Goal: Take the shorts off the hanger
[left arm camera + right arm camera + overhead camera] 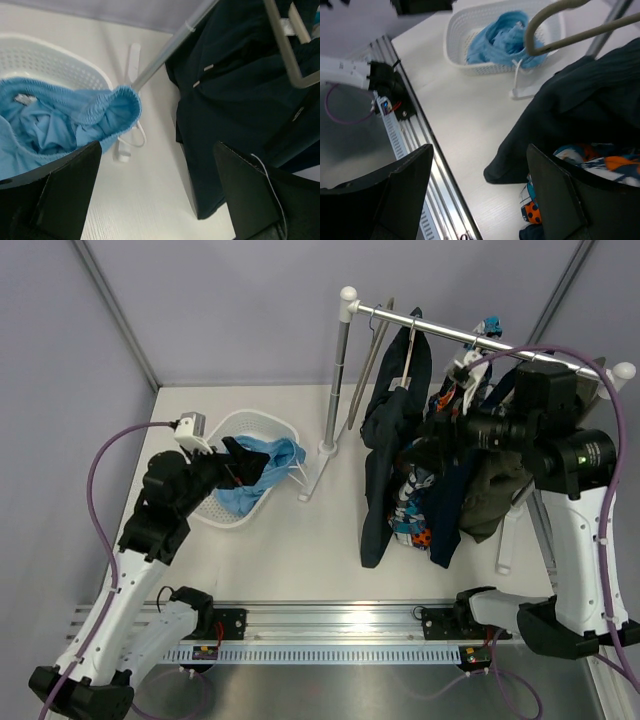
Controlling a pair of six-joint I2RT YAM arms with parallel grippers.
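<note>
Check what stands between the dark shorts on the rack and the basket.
The rack's post and its foot stand between the dark shorts and the basket. The left gripper, fingers open, hangs over the basket, which holds the blue shorts.

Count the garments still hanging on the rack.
4 show: dark navy shorts at the left end of the rack, a patterned garment beside them, a second dark garment next, an olive garment rightmost. The right arm covers part, so more may be hidden.

Pale lilac walls (250,310), white tabletop (300,550), slotted aluminium rail (330,625) along near edge, even soft light
</note>
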